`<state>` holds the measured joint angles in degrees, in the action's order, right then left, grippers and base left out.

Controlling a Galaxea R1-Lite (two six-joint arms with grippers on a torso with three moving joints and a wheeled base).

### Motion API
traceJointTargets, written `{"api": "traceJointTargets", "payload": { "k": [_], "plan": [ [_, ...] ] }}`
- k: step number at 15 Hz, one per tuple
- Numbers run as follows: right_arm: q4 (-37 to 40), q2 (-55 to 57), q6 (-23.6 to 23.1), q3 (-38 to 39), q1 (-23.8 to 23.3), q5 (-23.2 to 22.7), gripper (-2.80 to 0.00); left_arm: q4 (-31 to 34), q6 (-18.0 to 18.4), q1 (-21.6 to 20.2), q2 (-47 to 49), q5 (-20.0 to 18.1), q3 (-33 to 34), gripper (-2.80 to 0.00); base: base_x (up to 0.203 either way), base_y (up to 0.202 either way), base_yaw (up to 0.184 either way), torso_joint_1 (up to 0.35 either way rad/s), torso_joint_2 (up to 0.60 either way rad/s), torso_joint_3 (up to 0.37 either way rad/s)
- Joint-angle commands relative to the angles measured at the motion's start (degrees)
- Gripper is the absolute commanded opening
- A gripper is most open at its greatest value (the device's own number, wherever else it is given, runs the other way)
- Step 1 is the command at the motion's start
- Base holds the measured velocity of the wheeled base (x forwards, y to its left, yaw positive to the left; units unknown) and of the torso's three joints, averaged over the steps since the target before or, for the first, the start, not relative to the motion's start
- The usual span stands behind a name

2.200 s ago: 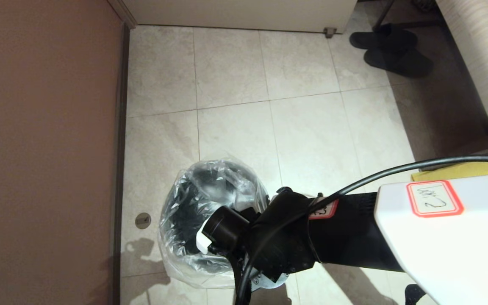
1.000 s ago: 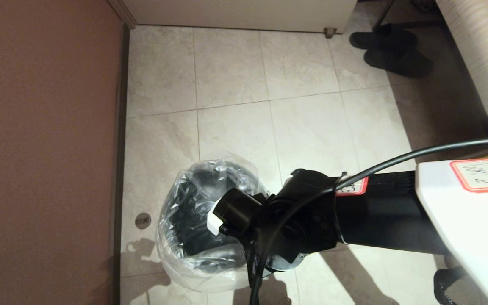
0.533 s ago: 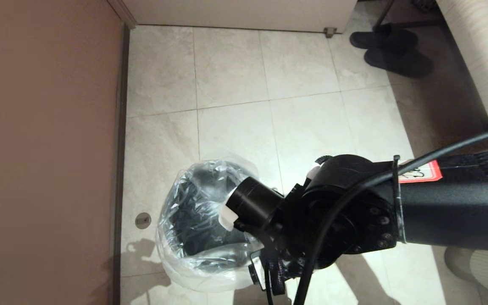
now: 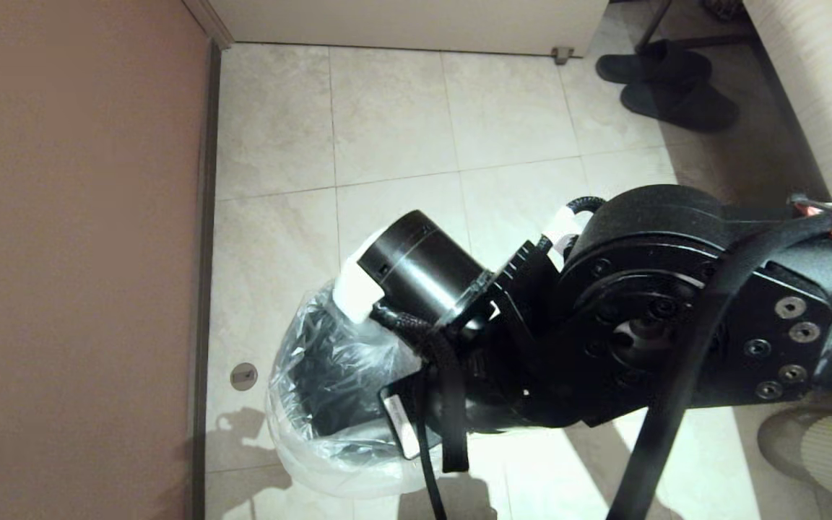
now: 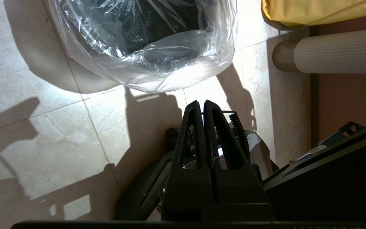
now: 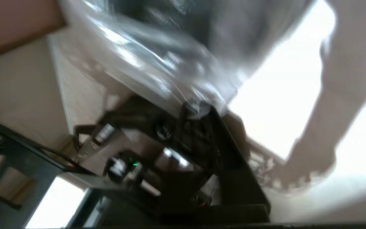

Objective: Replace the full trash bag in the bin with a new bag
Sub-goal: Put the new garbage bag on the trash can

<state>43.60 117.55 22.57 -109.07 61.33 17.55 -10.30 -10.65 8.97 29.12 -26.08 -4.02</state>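
Note:
The bin (image 4: 322,390) stands on the tiled floor by the brown wall, its black inside showing through the new bag (image 4: 329,462). The clear crinkly bag lines it and is folded down over the rim. My right arm (image 4: 647,318) hangs large over the bin's right side and hides its own gripper in the head view. In the blurred right wrist view, the right gripper (image 6: 199,109) looks shut, with a pinch of the new bag (image 6: 157,54) at its tips. My left gripper (image 5: 201,103) is shut and empty, low over the floor, apart from the bag (image 5: 170,73).
A pair of dark slippers (image 4: 665,83) lies at the far right. A pale ribbed rounded object (image 5: 338,51) and a yellow sack (image 5: 316,11) lie right of the bin. A round floor drain (image 4: 244,375) sits by the wall (image 4: 76,253). The robot's base (image 5: 265,159) is behind the left gripper.
My right arm has risen toward the camera and swung back to the right, its wrist now higher over the bin's far right rim. The bag's right side looks drawn upward.

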Motion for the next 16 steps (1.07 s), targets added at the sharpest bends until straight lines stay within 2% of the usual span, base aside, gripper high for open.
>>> {"api": "traceJointTargets", "payload": {
  "k": [1, 5, 9, 10, 11, 13, 15, 16],
  "plan": [
    [-5.2, 5.2, -11.0, -2.3, -0.3, -0.7, -2.80, 0.0, -0.1, 0.0, 0.1, -0.5, 0.0, -2.80, 0.000, 0.000, 0.000, 0.000, 0.00, 0.000],
    [-17.8, 17.9, -22.5, -4.2, -2.3, -1.0, -2.80, 0.1, -0.1, 0.0, 0.1, -0.6, 0.0, -2.80, 0.000, 0.000, 0.000, 0.000, 0.00, 0.000],
    [-35.0, 25.5, -27.4, -4.4, -5.1, -1.2, -2.80, 0.2, 0.1, 0.0, -1.5, -0.6, 0.0, -2.80, 0.000, 0.000, 0.000, 0.000, 0.00, 0.000],
    [-38.5, 27.4, -30.1, -4.4, -5.7, -1.3, -2.80, 0.2, 0.1, 0.0, -1.5, -0.6, 0.0, -2.80, 0.000, 0.000, 0.000, 0.000, 0.00, 0.000],
    [-41.0, 29.1, -34.2, -4.4, -6.1, -1.3, -2.80, 0.2, 0.1, 0.0, -1.5, -0.6, 0.0, -2.80, 0.000, 0.000, 0.000, 0.000, 0.00, 0.000],
    [-45.1, 32.5, -38.3, -4.7, -6.5, -1.4, -2.80, 0.3, 0.0, 0.0, -1.4, -0.6, 0.0, -2.80, 0.000, 0.000, 0.000, 0.000, 0.00, 0.000],
    [-50.9, 34.5, -45.0, -4.7, -7.1, -1.3, -2.80, 0.2, 0.0, 0.0, -1.4, -0.6, 0.0, -2.80, 0.000, 0.000, 0.000, 0.000, 0.00, 0.000],
    [-51.5, 34.7, -47.2, -4.8, -7.5, -1.1, -2.80, 0.2, 0.0, 0.0, -1.5, -0.6, 0.0, -2.80, 0.000, 0.000, 0.000, 0.000, 0.00, 0.000]
  ]
}}
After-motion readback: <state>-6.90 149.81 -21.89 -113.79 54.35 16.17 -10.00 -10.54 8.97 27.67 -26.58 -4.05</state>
